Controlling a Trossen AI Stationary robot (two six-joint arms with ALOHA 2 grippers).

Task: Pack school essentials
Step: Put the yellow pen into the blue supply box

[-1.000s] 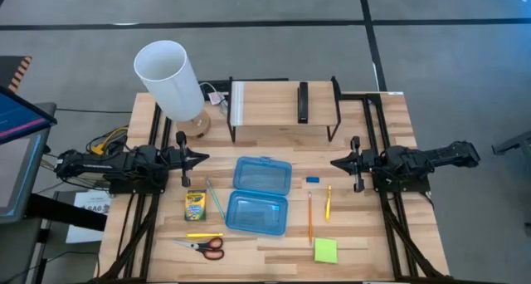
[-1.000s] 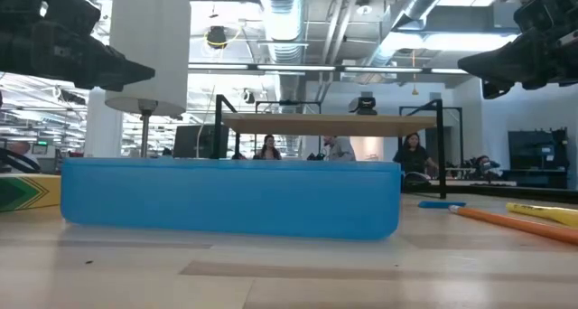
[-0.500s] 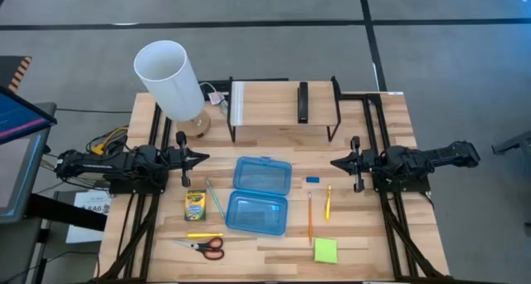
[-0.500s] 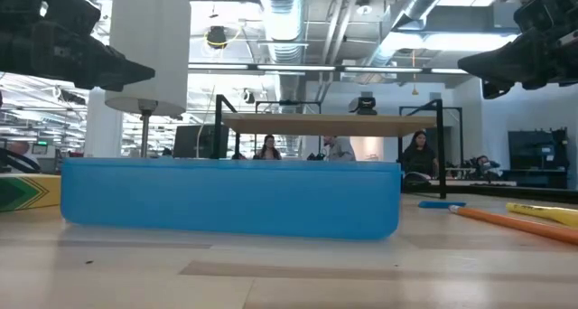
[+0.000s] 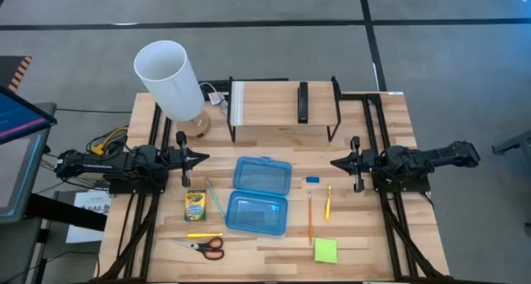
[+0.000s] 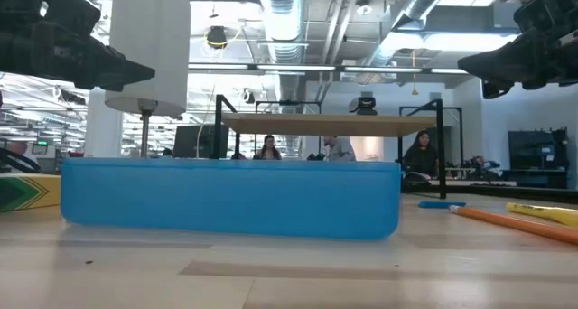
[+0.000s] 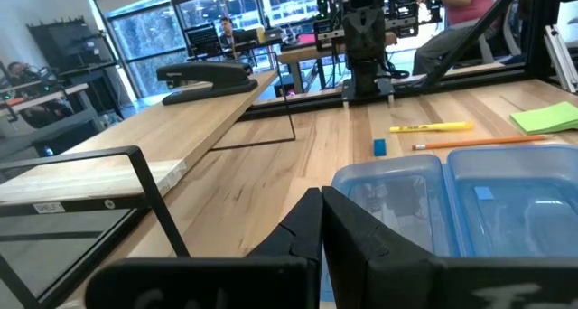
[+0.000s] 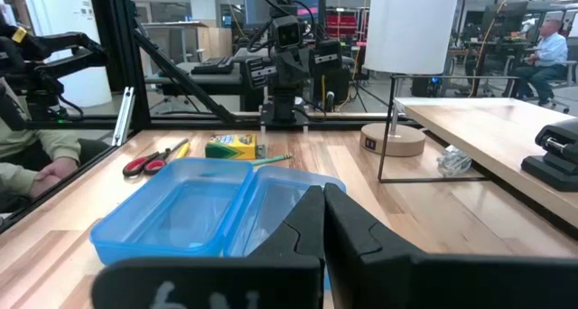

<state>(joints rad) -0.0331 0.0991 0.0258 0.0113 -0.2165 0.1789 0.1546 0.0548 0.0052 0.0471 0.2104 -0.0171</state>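
The school essentials lie spread on the wooden table around an open translucent blue case [image 5: 260, 195]. To its left lie a yellow-green crayon box [image 5: 196, 205], a green pencil [image 5: 215, 198], a yellow pencil [image 5: 204, 235] and red-handled scissors [image 5: 204, 246]. To its right lie a blue eraser [image 5: 312, 180], an orange pencil [image 5: 310, 217], a yellow marker [image 5: 328, 203] and a lime-green sticky-note pad [image 5: 325, 251]. My left gripper [image 5: 203, 158] hovers shut at the left edge, pointing level. My right gripper [image 5: 335, 162] hovers shut at the right edge, facing it.
A tall white lamp [image 5: 172, 80] stands at the far left. A black-framed wooden shelf [image 5: 282, 105] with a black stapler [image 5: 304, 102] spans the far middle. People sit in the room beyond the table.
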